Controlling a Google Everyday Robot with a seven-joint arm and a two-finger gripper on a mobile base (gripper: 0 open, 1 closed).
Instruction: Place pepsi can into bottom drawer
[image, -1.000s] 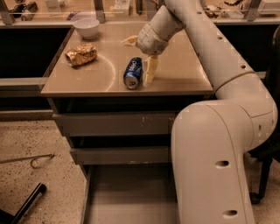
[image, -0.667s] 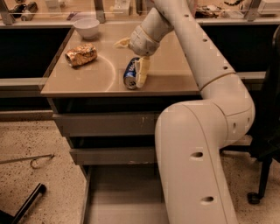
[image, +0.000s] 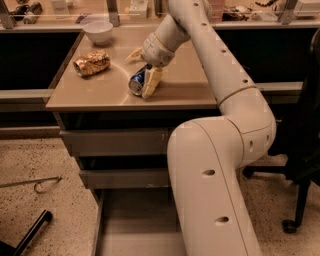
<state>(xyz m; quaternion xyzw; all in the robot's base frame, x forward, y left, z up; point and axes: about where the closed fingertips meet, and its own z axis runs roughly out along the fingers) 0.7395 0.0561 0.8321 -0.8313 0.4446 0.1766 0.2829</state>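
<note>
The pepsi can (image: 137, 80), blue with a silver end, lies on its side on the tan tabletop (image: 90, 92). My gripper (image: 142, 69) is down over the can with its fingers spread. One finger (image: 151, 83) rests along the can's right side, the other (image: 133, 53) is behind and to the left of it. The gripper is open around the can. The bottom drawer (image: 132, 220) is pulled out at floor level below the table. Its grey floor shows, and my arm hides its right part.
A gold foil snack bag (image: 91, 62) and a white bowl (image: 98, 31) sit on the table's left side. Two shut grey drawers (image: 117, 143) are under the tabletop. A black chair (image: 300, 150) stands at the right. A metal hook (image: 35, 184) lies on the floor at the left.
The gripper has moved closer over the can, so its near finger now lies against the can's right side. The can has stayed on the table.
</note>
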